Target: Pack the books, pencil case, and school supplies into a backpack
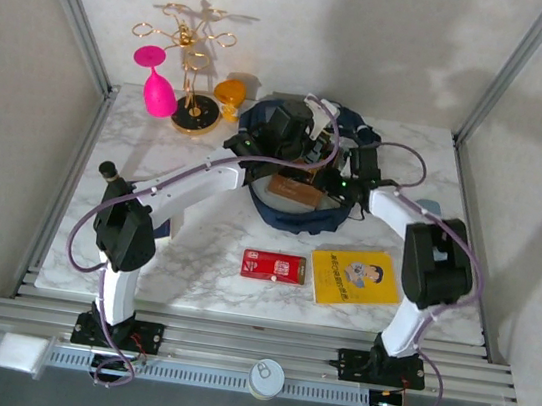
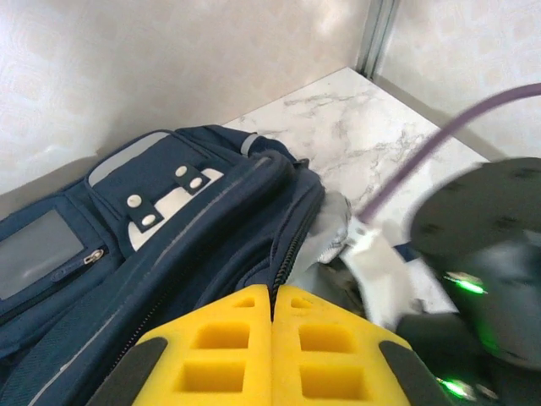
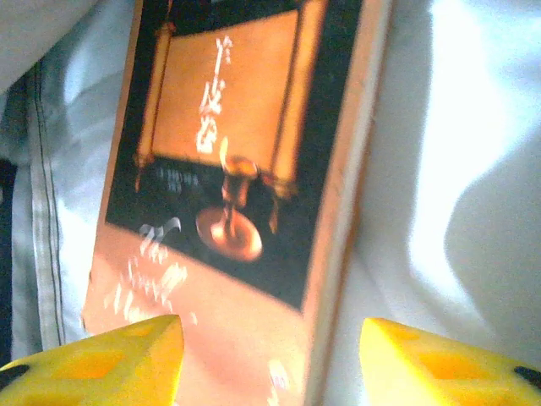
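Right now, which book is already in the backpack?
The brown book with the orange-lit picture: it lies in the open navy backpack. The yellow book with the cartoon figure is out on the table, beside the red box.

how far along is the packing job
Done: the brown book lies inside the backpack. In hand: nothing; the right gripper is open over that book, and the left gripper is shut. To go: the yellow book and red box on the table.
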`<state>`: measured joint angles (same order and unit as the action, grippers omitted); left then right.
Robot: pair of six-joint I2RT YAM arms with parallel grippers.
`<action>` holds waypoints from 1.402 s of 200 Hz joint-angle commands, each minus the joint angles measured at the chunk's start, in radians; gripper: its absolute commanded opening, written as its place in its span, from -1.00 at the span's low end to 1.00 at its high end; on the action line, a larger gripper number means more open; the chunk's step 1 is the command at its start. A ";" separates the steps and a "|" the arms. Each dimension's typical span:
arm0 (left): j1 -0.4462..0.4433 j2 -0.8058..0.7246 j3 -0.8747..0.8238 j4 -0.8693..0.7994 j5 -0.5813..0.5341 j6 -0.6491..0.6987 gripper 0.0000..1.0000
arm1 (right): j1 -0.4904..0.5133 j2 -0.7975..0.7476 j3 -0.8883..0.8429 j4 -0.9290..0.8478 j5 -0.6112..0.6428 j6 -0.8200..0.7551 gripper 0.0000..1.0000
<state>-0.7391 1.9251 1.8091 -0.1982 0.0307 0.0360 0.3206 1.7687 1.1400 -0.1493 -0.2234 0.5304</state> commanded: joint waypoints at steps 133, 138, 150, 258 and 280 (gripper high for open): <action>-0.011 -0.069 0.015 0.059 0.042 -0.038 -1.00 | 0.196 0.033 -0.098 0.051 0.276 -0.022 -0.87; -0.011 -0.072 0.015 0.055 0.044 -0.038 -1.00 | 0.194 0.045 -0.083 0.059 0.306 -0.024 -0.88; -0.011 -0.079 0.009 0.048 0.046 -0.036 -1.00 | 0.188 0.072 -0.050 0.087 0.371 -0.023 -0.90; -0.009 -0.112 -0.120 0.081 0.020 -0.046 -1.00 | 0.166 -0.160 -0.199 0.262 0.089 -0.103 -0.56; -0.009 -0.118 -0.182 0.089 0.059 -0.105 -1.00 | 0.166 -0.326 -0.282 0.165 0.053 -0.093 -0.42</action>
<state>-0.7456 1.8648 1.6756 -0.1791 0.0608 0.0025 0.4870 1.6127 0.9237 0.0578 -0.0437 0.4564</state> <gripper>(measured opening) 0.038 0.265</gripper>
